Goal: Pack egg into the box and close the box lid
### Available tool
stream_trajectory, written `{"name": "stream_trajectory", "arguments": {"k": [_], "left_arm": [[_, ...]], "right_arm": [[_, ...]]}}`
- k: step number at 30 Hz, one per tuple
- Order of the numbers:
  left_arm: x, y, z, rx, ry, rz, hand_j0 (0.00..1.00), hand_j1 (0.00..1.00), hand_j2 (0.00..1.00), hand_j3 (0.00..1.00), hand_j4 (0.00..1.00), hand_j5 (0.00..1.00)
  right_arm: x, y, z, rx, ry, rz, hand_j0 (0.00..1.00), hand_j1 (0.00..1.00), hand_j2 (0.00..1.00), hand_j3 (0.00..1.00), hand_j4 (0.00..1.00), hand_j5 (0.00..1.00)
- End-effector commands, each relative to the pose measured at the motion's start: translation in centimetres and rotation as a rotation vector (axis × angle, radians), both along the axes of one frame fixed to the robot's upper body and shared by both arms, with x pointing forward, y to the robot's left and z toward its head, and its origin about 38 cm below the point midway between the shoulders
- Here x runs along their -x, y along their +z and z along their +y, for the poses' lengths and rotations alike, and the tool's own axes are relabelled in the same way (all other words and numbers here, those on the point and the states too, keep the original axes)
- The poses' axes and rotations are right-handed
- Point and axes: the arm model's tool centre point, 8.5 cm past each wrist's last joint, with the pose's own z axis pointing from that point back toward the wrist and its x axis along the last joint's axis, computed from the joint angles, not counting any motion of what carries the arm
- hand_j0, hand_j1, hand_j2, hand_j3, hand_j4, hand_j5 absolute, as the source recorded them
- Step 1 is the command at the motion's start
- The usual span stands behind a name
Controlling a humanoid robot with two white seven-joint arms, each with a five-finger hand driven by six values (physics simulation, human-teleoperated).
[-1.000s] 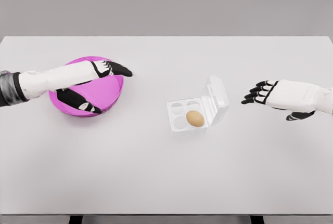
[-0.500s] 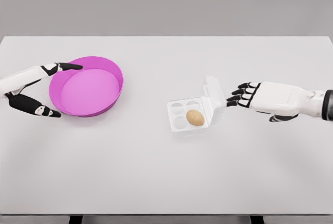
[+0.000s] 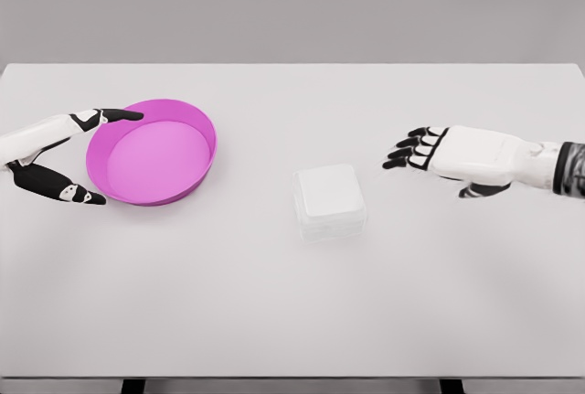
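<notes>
At table centre, box (image 3: 329, 200) lid now down, egg presumably inside; right hand (image 3: 437, 152) spread, empty — task looks done.

Both arms wear smooth white shells, the fingers (image 3: 409, 149) black (white patches at the joints).

Left hand (image 3: 57, 152): enters at the bench's left edge, forearm white, thumb and fingers spread wide apart, holding nothing. Right hand (image 3: 437, 152): reaches in from the right edge, wrist level, palm down, dark fingers (image 3: 407, 149) extended and slightly fanned toward the bench's middle, gripping nothing. Both hover over the bench's far half.
</notes>
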Motion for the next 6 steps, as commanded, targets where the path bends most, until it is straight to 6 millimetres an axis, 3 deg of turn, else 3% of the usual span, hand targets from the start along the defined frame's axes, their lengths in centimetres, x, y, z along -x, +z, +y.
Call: {"name": "stream_trajectory", "arguments": {"k": [1,6], "left_arm": [[0.0,0.03,0.01,-0.001,0.001,0.001,1.0,1.0,1.0,1.0,1.0,1.0],[0.0,0.04,0.02,0.001,0.001,0.001,1.0,1.0,1.0,1.0,1.0,1.0]], "right_arm": [[-0.71,0.15,-1.66,-0.007,-0.055,0.005,1.0,1.0,1.0,1.0,1.0,1.0],[-0.96,0.23,-2.21,-0.011,-0.073,0.004,1.0,1.0,1.0,1.0,1.0,1.0]]}}
